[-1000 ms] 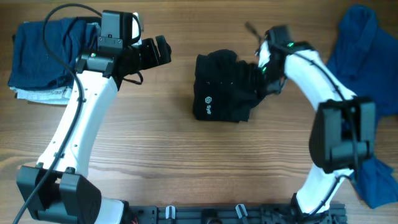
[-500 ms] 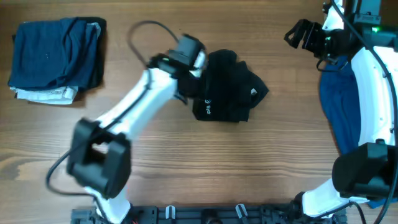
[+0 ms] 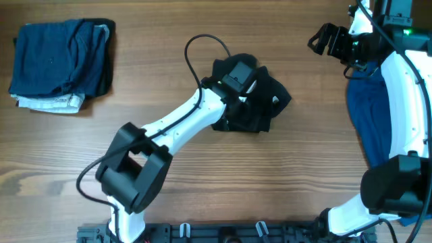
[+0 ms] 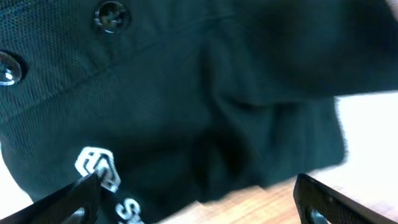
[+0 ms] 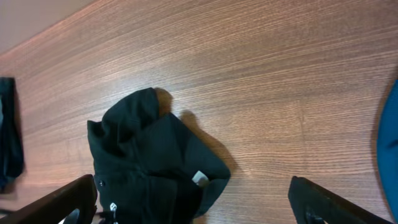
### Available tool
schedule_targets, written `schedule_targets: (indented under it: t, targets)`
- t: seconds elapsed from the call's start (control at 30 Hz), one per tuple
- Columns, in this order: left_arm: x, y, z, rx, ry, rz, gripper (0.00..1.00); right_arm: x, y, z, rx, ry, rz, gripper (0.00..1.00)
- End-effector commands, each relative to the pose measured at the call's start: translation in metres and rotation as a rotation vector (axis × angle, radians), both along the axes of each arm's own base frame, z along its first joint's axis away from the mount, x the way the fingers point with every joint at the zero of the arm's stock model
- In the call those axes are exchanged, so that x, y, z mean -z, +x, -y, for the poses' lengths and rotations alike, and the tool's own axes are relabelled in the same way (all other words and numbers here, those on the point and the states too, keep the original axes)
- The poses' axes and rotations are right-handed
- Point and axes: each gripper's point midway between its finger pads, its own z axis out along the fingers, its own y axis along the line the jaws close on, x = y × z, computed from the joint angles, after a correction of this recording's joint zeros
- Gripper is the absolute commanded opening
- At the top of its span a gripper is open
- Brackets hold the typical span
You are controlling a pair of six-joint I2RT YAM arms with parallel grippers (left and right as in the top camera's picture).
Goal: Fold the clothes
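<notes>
My left gripper (image 4: 198, 183) is spread wide with nothing between its fingers. It hangs low over the black shirt (image 4: 186, 93), close enough that dark knit fills the left wrist view. Two buttons (image 4: 112, 12) sit at the upper left of that frame, and a white printed logo (image 4: 96, 165) sits by my left finger at the lower left. I judge I am spread like this so I can close on a fold or edge of the bundle.

In the overhead view the shirt lies in a rumpled heap at centre frame on the wooden table (image 3: 270, 175). It is not yet a neat fold, so the task looks early to me.

My right gripper (image 5: 193, 180) is also open and empty. It is raised at the upper right, well apart from the shirt, probably to leave the left arm room. A royal-blue garment (image 3: 364, 121) lies under that arm, and the navy stack (image 3: 57, 57) rests at the upper left.
</notes>
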Motion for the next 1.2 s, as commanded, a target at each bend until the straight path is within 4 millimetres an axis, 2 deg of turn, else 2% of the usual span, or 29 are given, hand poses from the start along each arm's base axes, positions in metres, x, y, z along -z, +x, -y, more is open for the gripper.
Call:
schedule_targets:
  t: [0.0,0.1,0.17,0.23,0.27,0.4,0.53,0.63,0.7,0.87,1.0,1.03,1.07,1.17]
  targets:
    - [0.038,0.008,-0.021,0.010,0.149,0.009,0.98,0.006,0.000,0.001,-0.014,-0.015,-0.012,0.99]
    - [0.062,0.016,-0.047,-0.023,0.290,0.028,0.95,0.006,0.000,0.001,-0.014,-0.015,-0.012,1.00]
    - [0.068,0.026,-0.071,-0.061,0.377,0.047,0.95,0.006,0.000,0.001,-0.014,-0.016,-0.011,0.99]
    - [0.065,0.039,-0.096,-0.111,0.439,0.074,0.98,0.006,0.000,0.001,-0.014,-0.016,-0.011,0.99]
    - [0.063,0.050,-0.115,-0.153,0.480,0.097,1.00,0.006,0.001,0.001,-0.013,-0.019,-0.010,1.00]
    - [0.054,0.080,-0.173,-0.257,0.573,0.147,1.00,0.006,0.001,0.003,-0.007,-0.029,-0.009,1.00]
    - [0.052,0.112,-0.215,-0.263,0.565,0.178,0.99,0.005,0.004,0.003,-0.007,-0.031,0.004,0.99]
    - [0.044,0.131,-0.234,-0.309,0.545,0.227,1.00,0.004,0.004,0.004,-0.007,-0.032,0.006,0.99]
    - [0.032,0.134,-0.235,-0.326,0.534,0.240,1.00,0.004,0.005,0.004,-0.007,-0.033,0.011,1.00]
    - [-0.023,0.127,-0.201,-0.296,0.427,0.308,1.00,0.002,0.008,0.004,-0.007,-0.033,0.023,0.99]
    - [-0.066,0.122,-0.174,-0.112,0.427,0.406,1.00,0.002,0.008,0.004,-0.007,-0.033,0.022,0.99]
    - [-0.074,0.118,-0.162,-0.036,0.424,0.426,1.00,0.002,0.008,0.004,-0.007,-0.033,0.023,1.00]
    - [-0.075,0.112,-0.141,0.085,0.382,0.427,1.00,0.002,0.008,0.004,-0.007,-0.033,0.023,0.99]
    - [-0.062,0.084,-0.079,0.444,0.207,0.388,1.00,0.002,0.008,0.004,-0.006,-0.033,0.023,0.99]
